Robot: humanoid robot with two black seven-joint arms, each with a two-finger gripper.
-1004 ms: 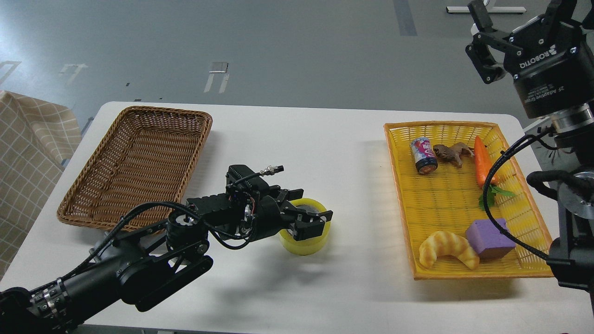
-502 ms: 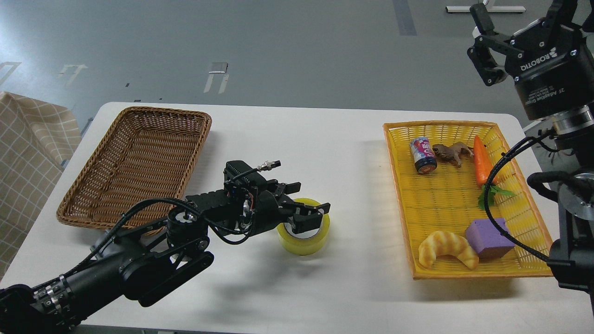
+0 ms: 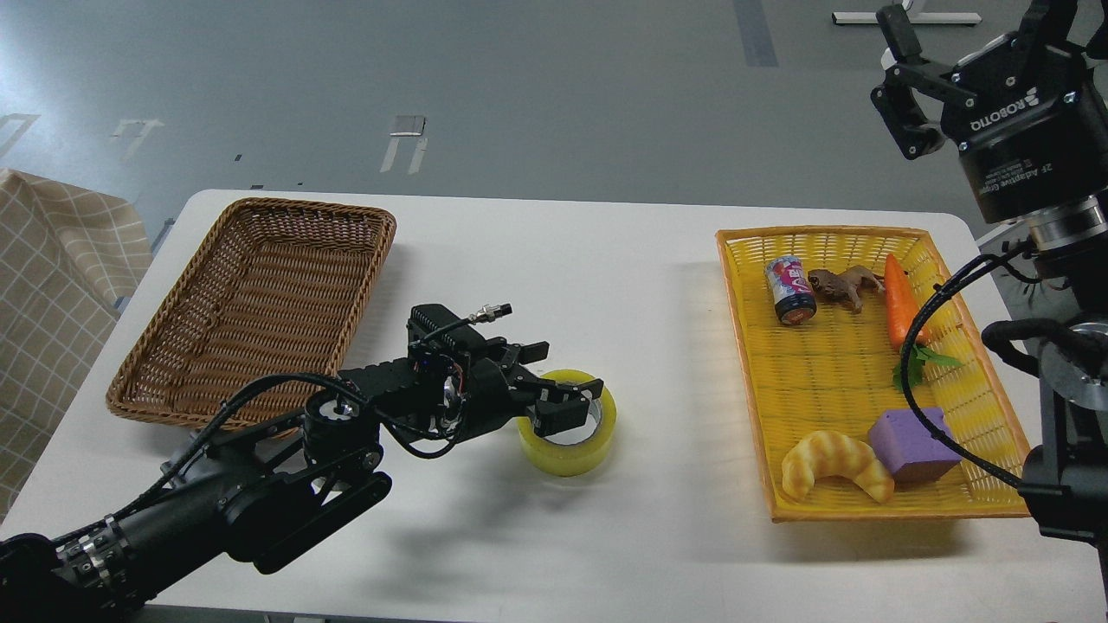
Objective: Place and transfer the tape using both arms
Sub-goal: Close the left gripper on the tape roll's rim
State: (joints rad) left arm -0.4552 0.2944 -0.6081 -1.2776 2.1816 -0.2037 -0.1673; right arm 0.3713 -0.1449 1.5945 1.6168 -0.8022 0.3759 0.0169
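Far left: checked cloth (image 3: 52, 285) at the table's (image 3: 554, 260) edge. Next, brown wicker basket (image 3: 260, 303) on the left side of the table, holding nothing visible.

Near left to centre: left arm reaching across the table, left gripper (image 3: 563, 394) at the tape (image 3: 569, 424). Fingers parted, one by the far rim of the roll, the other over the near side of the hole; whether either actually presses on the roll, hard to tell. Tape flat on the table near centre, between the two baskets, outside both.

Right: yellow basket (image 3: 866, 381) with a small can (image 3: 789, 290), a toy dinosaur (image 3: 844, 284), a carrot (image 3: 900, 298), a purple block (image 3: 913, 446) and a croissant (image 3: 835, 465).

Far right: right gripper (image 3: 961, 52) raised high above the table, fingers spread, nothing between them, well apart from the tape.

Judgement on progress: tape apparently already out of the yellow basket and set down mid-table, so first half likely done. Left to do, probably: secure hold by the left gripper, lift, carry to the brown wicker basket, release there. Not yet lifted, not yet firmly held as far as visible.
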